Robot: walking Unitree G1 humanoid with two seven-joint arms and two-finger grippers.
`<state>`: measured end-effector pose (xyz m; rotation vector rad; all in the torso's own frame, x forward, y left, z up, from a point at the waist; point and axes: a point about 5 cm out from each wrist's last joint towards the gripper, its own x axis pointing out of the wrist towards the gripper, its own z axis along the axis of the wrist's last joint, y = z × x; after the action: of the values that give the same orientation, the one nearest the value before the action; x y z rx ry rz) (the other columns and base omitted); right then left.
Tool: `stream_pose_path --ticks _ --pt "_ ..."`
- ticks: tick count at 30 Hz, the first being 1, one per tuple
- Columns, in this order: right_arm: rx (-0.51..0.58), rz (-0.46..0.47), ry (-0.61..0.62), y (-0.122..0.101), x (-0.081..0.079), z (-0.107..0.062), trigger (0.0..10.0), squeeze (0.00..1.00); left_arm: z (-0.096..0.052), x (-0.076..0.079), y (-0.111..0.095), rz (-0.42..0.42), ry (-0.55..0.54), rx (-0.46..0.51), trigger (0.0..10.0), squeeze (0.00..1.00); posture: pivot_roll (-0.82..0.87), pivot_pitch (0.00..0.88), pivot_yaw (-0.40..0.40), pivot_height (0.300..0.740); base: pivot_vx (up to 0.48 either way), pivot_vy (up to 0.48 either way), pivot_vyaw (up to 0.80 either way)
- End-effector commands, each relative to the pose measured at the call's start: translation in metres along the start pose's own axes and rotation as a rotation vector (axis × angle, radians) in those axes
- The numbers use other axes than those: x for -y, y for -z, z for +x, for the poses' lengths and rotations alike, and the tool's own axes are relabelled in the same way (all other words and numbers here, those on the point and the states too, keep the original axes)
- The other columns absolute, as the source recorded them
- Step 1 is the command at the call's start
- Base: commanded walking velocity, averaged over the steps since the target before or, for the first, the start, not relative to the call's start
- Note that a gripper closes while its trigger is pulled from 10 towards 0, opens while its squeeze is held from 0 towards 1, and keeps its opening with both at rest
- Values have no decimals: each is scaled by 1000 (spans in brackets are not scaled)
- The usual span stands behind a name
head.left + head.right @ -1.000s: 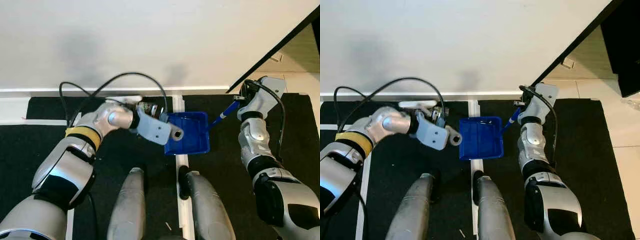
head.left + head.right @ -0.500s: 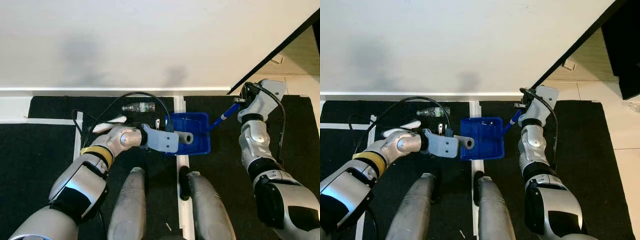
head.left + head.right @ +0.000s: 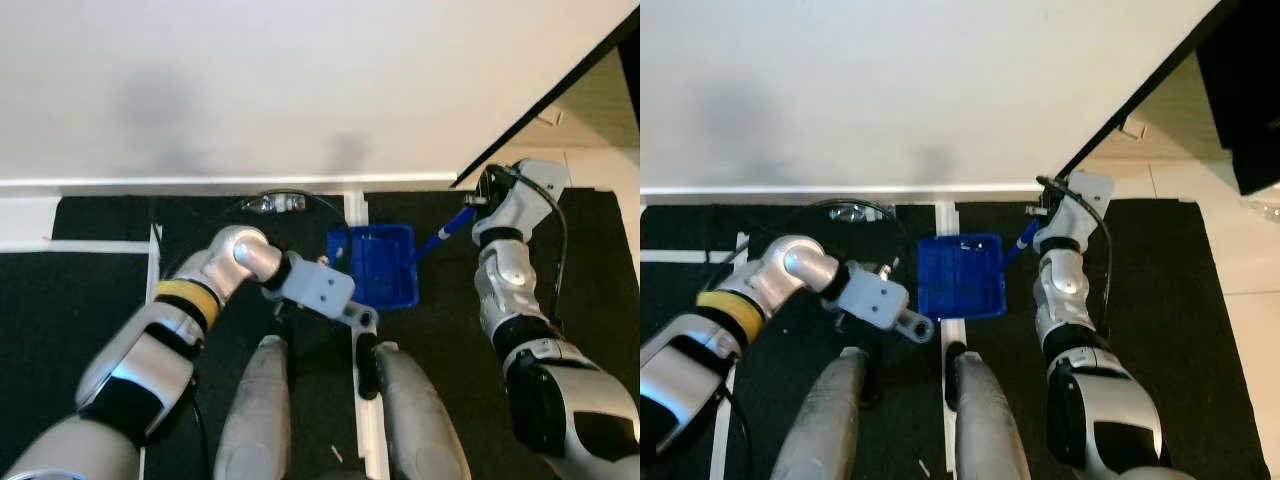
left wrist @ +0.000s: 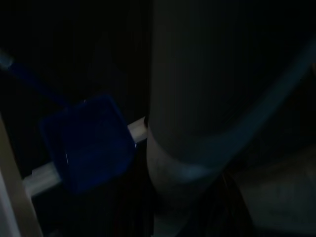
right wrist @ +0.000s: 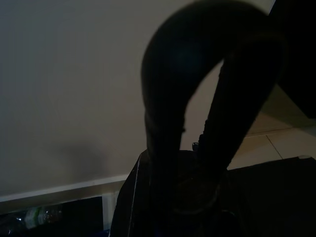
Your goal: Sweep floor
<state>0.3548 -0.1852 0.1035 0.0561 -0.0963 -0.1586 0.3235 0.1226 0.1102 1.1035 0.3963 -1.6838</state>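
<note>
A blue dustpan [image 3: 378, 265] lies on the black mat in front of my legs, straddling a white tape line; it also appears dimly as the dustpan [image 4: 86, 143] in the left wrist view. Its blue handle [image 3: 450, 225] rises to the right into my right gripper [image 3: 478, 200], which is shut on it. A clear plastic bottle [image 3: 278, 203] lies by the wall, left of the dustpan. My left gripper is hidden under its grey wrist bracket [image 3: 318, 288], low over the mat just left of the dustpan's near corner.
A white wall and baseboard [image 3: 200, 182] close off the far side. White tape lines [image 3: 352, 205] cross the black mat. My two legs [image 3: 260, 400] stand just behind the dustpan. Pale tiles [image 3: 1240, 260] and a dark diagonal edge lie to the right.
My left arm swung from beside the wall back toward my legs, passing the dustpan's left side. The bottle now lies uncovered by the wall. Dustpan and right arm have stayed put.
</note>
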Motion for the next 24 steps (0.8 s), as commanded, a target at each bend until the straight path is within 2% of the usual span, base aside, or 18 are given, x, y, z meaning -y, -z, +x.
stream_pose_path --ticks 1,2,3,4,5,7,10,12,14,18,24 --pt "-195 -12 -2 40 2 -23 10000 0 -10 13 26 -103 49 -114 10000 0 154 380 -69 740 0 0 0" --pt "-195 -12 -2 40 2 -23 10000 0 -10 13 26 -103 49 -114 10000 0 154 380 -69 740 0 0 0" --pt "-194 -13 -2 40 3 -22 10000 0 -16 -1 23 -58 -93 -125 10000 0 154 380 -69 740 0 0 0" --pt "-194 -13 -2 40 3 -22 10000 0 -16 -1 23 -58 -93 -125 10000 0 154 380 -69 740 0 0 0" --pt "-193 -14 -1 39 3 -22 10000 0 -29 -30 14 32 -383 -148 10000 0 156 380 -71 740 0 0 0" --pt "-193 -15 -1 39 4 -22 10000 0 -38 -45 9 53 -540 -161 10000 0 155 383 -71 740 0 0 0" --pt "-192 -16 -1 39 4 -22 10000 0 -41 -49 6 36 -570 -169 10000 0 147 383 -69 740 0 0 0" --pt "-190 -15 -1 39 3 -22 10000 0 -39 -48 10 43 -537 -241 10000 0 142 384 -66 740 0 0 0" --pt "-189 -15 0 39 3 -22 10000 0 -38 -47 12 44 -523 -268 10000 0 142 384 -66 740 0 0 0" --pt "-187 -17 6 39 7 -22 10000 0 -32 -37 26 30 -426 -381 10000 0 138 384 -59 740 0 0 0" --pt "-187 -19 11 39 9 -22 10000 0 -31 -38 30 41 -464 -424 10000 0 138 384 -58 740 0 0 0"
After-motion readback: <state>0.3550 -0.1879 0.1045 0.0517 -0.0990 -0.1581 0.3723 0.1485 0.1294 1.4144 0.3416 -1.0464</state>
